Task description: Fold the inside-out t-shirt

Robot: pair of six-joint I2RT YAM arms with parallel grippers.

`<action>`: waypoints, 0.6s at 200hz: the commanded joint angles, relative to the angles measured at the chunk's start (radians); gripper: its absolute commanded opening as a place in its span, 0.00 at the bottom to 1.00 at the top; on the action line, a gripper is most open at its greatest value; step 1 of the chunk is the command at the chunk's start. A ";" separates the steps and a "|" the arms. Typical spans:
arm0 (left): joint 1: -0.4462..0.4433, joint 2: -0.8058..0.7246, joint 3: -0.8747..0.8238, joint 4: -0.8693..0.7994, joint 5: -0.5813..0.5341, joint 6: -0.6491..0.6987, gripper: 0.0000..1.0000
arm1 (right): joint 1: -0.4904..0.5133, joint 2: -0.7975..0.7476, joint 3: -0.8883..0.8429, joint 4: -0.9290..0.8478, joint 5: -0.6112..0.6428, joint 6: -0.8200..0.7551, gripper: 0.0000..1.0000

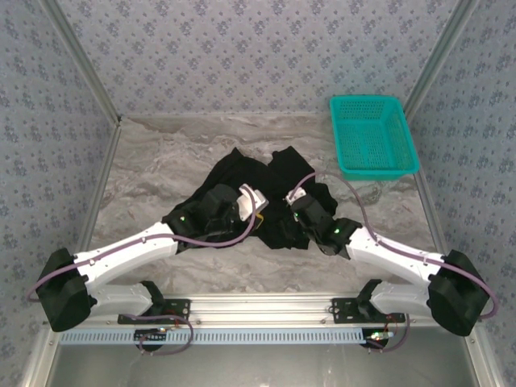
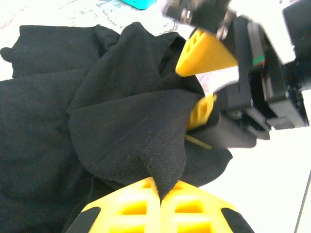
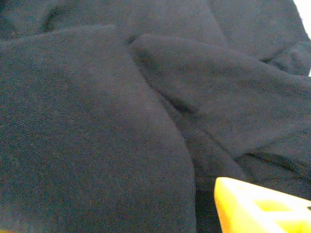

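Note:
The inside-out t-shirt lies crumpled in the middle of the table, black all over. My left gripper sits on its near edge. In the left wrist view that gripper is shut on a pointed fold of the black cloth. My right gripper faces it from the right. Its yellow fingers stand partly apart, closing on a thick bunch of cloth between them. In the right wrist view one yellow finger shows at the bottom right and dark cloth hides the other.
A teal plastic mesh basket stands at the back right of the marble-patterned table. Metal frame posts run along both sides, and patterned walls close in the back.

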 commanded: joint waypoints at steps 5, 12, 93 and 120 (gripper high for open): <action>0.018 -0.025 0.035 -0.020 0.005 -0.013 0.00 | -0.010 -0.027 0.054 -0.105 0.128 -0.012 0.54; 0.020 -0.027 0.034 -0.019 0.006 -0.015 0.00 | -0.018 -0.024 0.061 -0.112 0.130 -0.011 0.52; 0.044 -0.038 0.025 -0.010 0.036 -0.030 0.00 | -0.160 0.017 0.099 -0.085 -0.219 -0.032 0.28; 0.046 -0.034 0.023 -0.011 0.039 -0.030 0.00 | -0.269 0.003 0.075 -0.046 -0.511 -0.015 0.30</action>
